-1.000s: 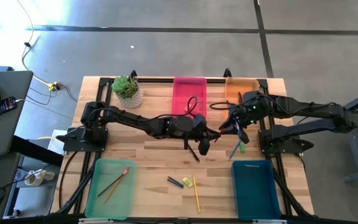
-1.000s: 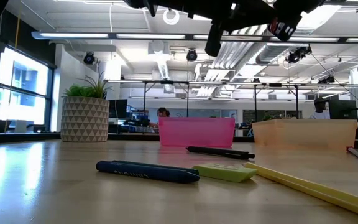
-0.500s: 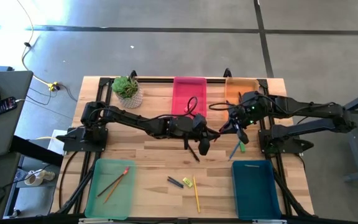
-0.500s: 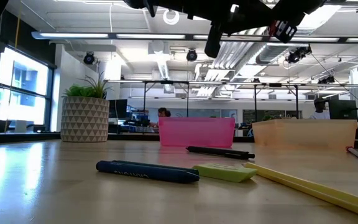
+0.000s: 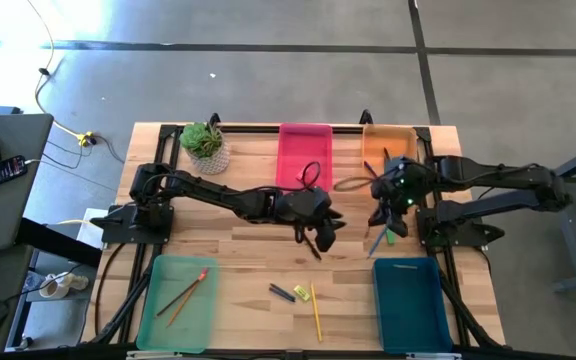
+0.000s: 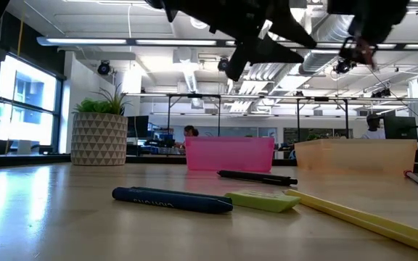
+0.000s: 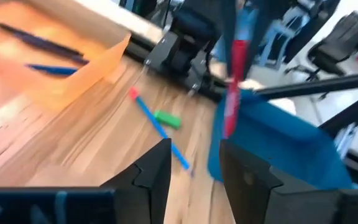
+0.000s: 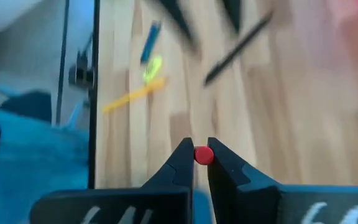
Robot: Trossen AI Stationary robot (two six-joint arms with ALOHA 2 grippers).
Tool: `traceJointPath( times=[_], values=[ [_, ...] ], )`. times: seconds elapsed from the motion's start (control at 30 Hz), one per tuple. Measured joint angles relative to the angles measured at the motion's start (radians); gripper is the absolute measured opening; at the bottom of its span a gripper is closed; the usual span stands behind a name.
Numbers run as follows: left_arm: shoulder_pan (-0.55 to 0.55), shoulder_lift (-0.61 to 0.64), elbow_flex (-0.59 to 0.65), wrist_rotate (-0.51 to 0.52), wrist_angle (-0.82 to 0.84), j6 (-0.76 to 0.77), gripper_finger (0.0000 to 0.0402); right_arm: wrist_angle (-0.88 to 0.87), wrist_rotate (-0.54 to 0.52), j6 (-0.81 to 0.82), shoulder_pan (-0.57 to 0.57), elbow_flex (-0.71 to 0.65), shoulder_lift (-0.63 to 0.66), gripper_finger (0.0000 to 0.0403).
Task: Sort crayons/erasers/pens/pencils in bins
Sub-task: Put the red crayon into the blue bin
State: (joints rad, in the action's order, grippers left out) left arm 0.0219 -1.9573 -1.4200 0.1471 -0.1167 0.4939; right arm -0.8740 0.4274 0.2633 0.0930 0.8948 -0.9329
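My right gripper [image 8: 201,158] is shut on a red crayon [image 7: 234,87], held in the air near the teal bin [image 5: 405,290]. My left gripper [image 7: 194,168] hangs open above mid-table [image 5: 325,232], its fingers apart with nothing between them and the crayon a little beyond them. On the table lie a black pen [image 5: 311,247], a dark crayon [image 6: 171,200], a yellow-green eraser [image 6: 262,201] and a yellow pencil [image 5: 316,315]. A blue pencil [image 7: 160,127] and a green eraser [image 7: 166,118] lie near the right arm's base. My right gripper pinches the red crayon between its two fingertips; the crayon's round end [image 8: 202,155] shows between them in the right wrist view. The crayon is lifted clear of the table and stands nearly upright in the left wrist view.
The pink bin [image 5: 304,150] and the orange bin [image 5: 388,140] stand at the far edge; the orange one holds dark pens [image 7: 42,46]. The light green bin [image 5: 178,290] at the near left holds pencils. A potted plant [image 5: 206,145] stands at the far left.
My left gripper has opened and let go of the red crayon, and has tipped downward. My right gripper has shut on the crayon, tipped down and carried it a little toward the table's right edge, away from the left gripper.
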Motion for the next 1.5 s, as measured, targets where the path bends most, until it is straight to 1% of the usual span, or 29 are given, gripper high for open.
traceJointPath(
  times=[0.13,0.3,0.43,0.6,0.8,1.03,1.2,1.33,1.5],
  values=[
    [0.000,0.000,0.000,0.026,0.101,0.000,0.0120,-0.101,-0.025,0.033,-0.075,0.000,0.000,0.0008],
    [0.000,0.000,0.000,0.029,0.187,0.003,0.0106,-0.133,-0.050,0.127,-0.186,0.000,0.001,0.0009],
    [0.000,0.000,0.000,0.029,0.237,0.009,0.0095,-0.169,-0.129,0.219,-0.292,0.000,0.001,0.0009],
    [-0.002,0.000,0.000,0.021,0.294,0.010,0.0085,-0.223,-0.258,0.370,-0.420,0.000,0.000,0.0009],
    [-0.010,0.000,0.000,0.017,0.339,0.011,0.0074,-0.239,-0.355,0.553,-0.567,0.000,-0.012,0.0009],
    [-0.019,0.000,0.000,0.011,0.393,0.010,0.0060,-0.240,-0.367,0.748,-0.698,0.000,-0.077,0.0009],
    [-0.024,0.000,0.000,0.011,0.424,0.001,0.0052,-0.214,-0.363,0.851,-0.771,0.000,-0.149,0.0009],
    [-0.024,0.000,0.001,0.008,0.450,0.000,0.0049,-0.174,-0.362,0.910,-0.819,0.000,-0.215,0.0009],
    [-0.025,0.000,0.001,-0.029,0.478,0.000,0.0049,-0.142,-0.362,0.945,-0.863,0.000,-0.299,0.0013]
  ],
)
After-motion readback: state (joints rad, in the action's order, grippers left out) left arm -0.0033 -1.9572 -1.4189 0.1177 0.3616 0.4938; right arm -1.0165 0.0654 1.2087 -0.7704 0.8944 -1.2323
